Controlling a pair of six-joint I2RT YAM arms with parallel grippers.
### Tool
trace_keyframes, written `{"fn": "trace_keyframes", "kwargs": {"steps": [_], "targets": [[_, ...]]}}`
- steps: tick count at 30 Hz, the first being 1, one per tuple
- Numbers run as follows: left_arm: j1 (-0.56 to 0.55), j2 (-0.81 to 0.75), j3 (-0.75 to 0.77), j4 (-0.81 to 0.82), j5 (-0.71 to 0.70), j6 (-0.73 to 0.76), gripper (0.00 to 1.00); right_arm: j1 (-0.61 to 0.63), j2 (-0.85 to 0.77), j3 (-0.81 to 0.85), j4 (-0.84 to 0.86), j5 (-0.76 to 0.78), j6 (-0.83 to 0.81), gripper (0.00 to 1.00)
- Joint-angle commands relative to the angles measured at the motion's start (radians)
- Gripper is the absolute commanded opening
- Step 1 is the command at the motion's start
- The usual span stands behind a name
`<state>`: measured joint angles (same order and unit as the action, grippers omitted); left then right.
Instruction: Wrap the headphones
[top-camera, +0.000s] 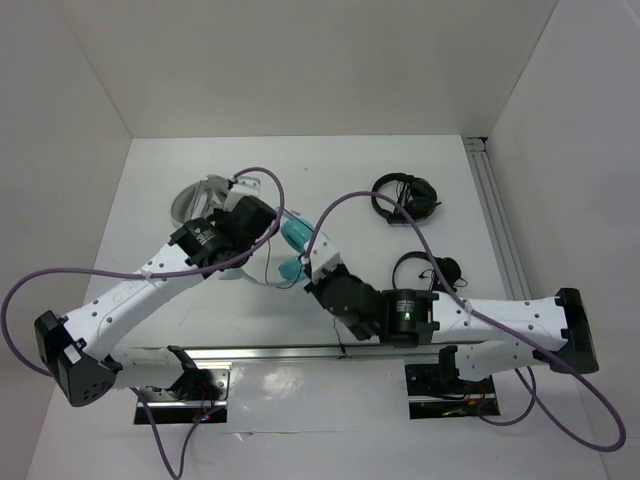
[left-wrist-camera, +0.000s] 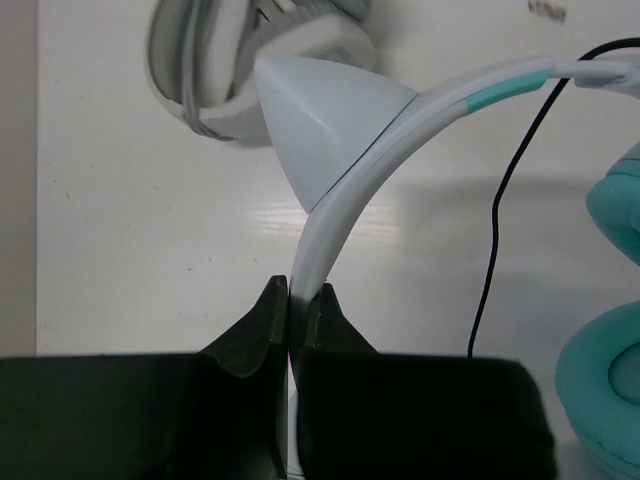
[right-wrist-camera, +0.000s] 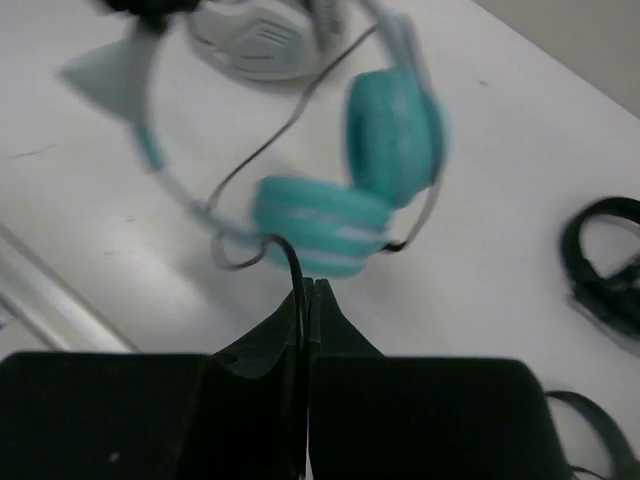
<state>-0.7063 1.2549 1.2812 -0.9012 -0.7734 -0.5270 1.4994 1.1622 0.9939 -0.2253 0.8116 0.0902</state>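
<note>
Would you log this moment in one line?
left gripper shut on headband | right gripper shut on cable | headphones not yet wrapped

The white table (top-camera: 340, 170) is lit brightly and evenly from above. Only soft, pale shadows are cast under the arms. In the right wrist view the headphones (right-wrist-camera: 392, 135) are smeared by motion blur, most strongly at the headband. In the left wrist view they are rendered sharp, and a faint grey shadow is thrown beside them.
</note>
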Motion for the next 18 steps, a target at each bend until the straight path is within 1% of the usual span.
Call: {"fn": "trace_keyframes", "kwargs": {"steps": [1,2,4,5,8,9,15,18], "targets": [[-0.062,-0.057,-0.055,0.002,0.092,0.025,0.00,-0.138,-0.026,0.058,-0.063,-0.015,-0.113,0.00],[-0.096,-0.086,-0.068,0.002,0.092,0.025,0.00,-0.204,-0.025,0.058,-0.075,-0.028,-0.141,0.00],[-0.131,-0.115,-0.104,-0.016,0.092,0.016,0.00,-0.272,-0.025,0.049,-0.075,-0.041,-0.168,0.00],[-0.145,-0.124,-0.115,-0.033,0.092,0.003,0.00,-0.341,-0.025,0.049,-0.075,-0.096,-0.168,0.00],[-0.174,-0.124,-0.143,-0.051,0.060,-0.039,0.00,-0.407,-0.045,0.058,-0.075,-0.227,-0.135,0.00],[-0.185,-0.115,-0.143,-0.060,0.050,-0.060,0.00,-0.407,-0.045,0.069,-0.065,-0.259,-0.135,0.00],[-0.185,0.020,-0.076,-0.110,0.036,-0.115,0.00,-0.355,-0.018,0.121,-0.065,-0.269,-0.100,0.00],[-0.130,0.041,-0.011,-0.165,0.020,-0.185,0.00,-0.320,0.008,0.146,-0.065,-0.287,-0.075,0.00]]}}
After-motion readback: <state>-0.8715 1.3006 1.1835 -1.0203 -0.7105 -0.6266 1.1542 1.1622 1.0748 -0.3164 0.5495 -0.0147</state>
